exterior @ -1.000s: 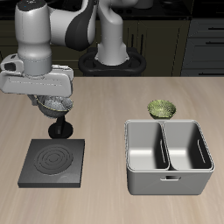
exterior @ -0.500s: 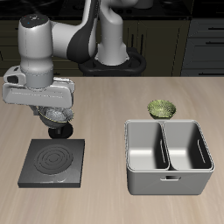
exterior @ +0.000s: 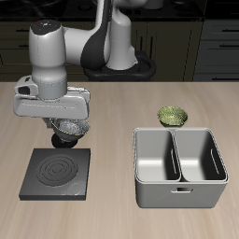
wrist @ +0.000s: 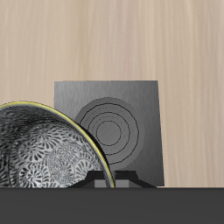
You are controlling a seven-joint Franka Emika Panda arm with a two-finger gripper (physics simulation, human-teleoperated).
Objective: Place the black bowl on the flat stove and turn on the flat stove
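Observation:
My gripper (exterior: 67, 131) is shut on the black bowl (exterior: 70, 125) and holds it in the air just above the back edge of the flat stove (exterior: 58, 173). The bowl's grey speckled inside and thin yellow rim fill much of the wrist view (wrist: 39, 149). The flat stove, a dark grey square plate with ring marks, lies near the table's front edge and shows below the bowl in the wrist view (wrist: 114, 131). Its black knob (exterior: 63, 141) sits at the back edge, mostly hidden under the bowl.
A grey two-compartment metal bin (exterior: 179, 165) stands near the front edge, well away from the stove. A small olive-green bowl (exterior: 173, 116) sits behind the bin.
My gripper has carried the black bowl lower and sideways toward the middle of the table, so it now hangs over the stove's back edge. The stove, bin and green bowl have not moved.

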